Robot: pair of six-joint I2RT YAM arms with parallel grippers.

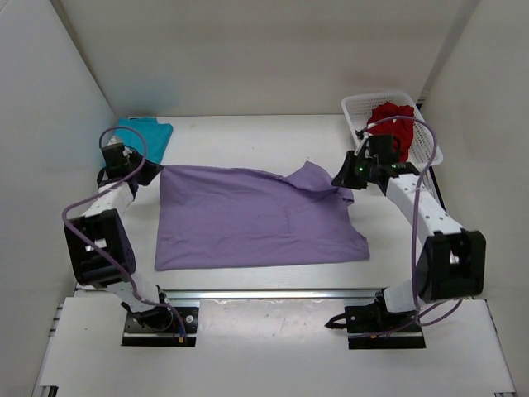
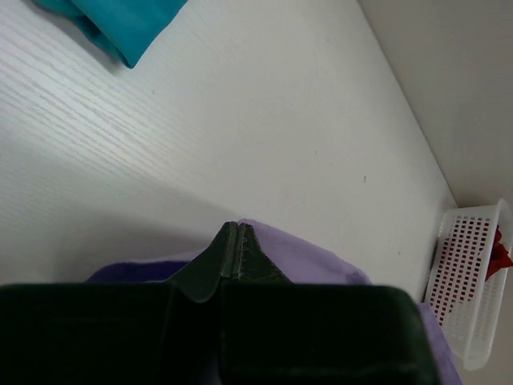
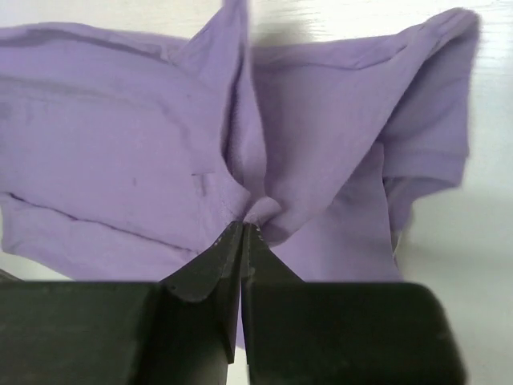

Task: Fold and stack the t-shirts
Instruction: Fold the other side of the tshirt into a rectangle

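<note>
The lavender t-shirt (image 1: 248,219) lies spread on the table's middle, bunched at its far right corner. My left gripper (image 1: 150,172) is shut on its far left corner; the left wrist view shows the jaws (image 2: 236,228) closed with lavender cloth (image 2: 313,257) at the tips. My right gripper (image 1: 340,179) is shut on a pinch of the shirt's far right part, seen in the right wrist view (image 3: 243,227) with cloth (image 3: 120,128) gathered at the tips. The teal t-shirt (image 1: 147,132) lies folded at the far left. The red t-shirt (image 1: 391,121) sits in the basket.
A white mesh basket (image 1: 357,108) stands at the far right corner, also seen in the left wrist view (image 2: 469,281). White walls enclose the table on the left, back and right. A metal rail runs along the near edge.
</note>
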